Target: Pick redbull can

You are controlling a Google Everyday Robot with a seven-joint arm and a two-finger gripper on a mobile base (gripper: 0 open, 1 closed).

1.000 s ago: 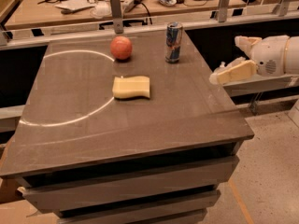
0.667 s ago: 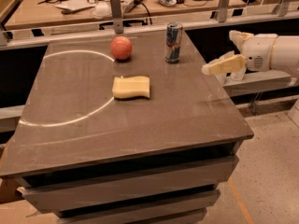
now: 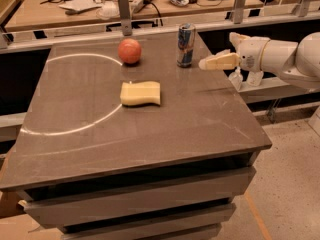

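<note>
Redbull can [image 3: 186, 45] stands upright, unmoved, near the far right edge of the counter [image 3: 150, 134], while the claw [image 3: 219, 62] has swung leftward to just beside it, wide open.

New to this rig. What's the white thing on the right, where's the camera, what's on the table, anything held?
One camera view, looking down on the table from its front; its mount is not known. The white thing is a mobile robot's one arm, ending in a gripper. On the table: a redbull can upright near the far edge, a red ball left of it, a yellow sponge nearer the middle. The gripper hangs just right of the can, not touching it, holding nothing.
</note>
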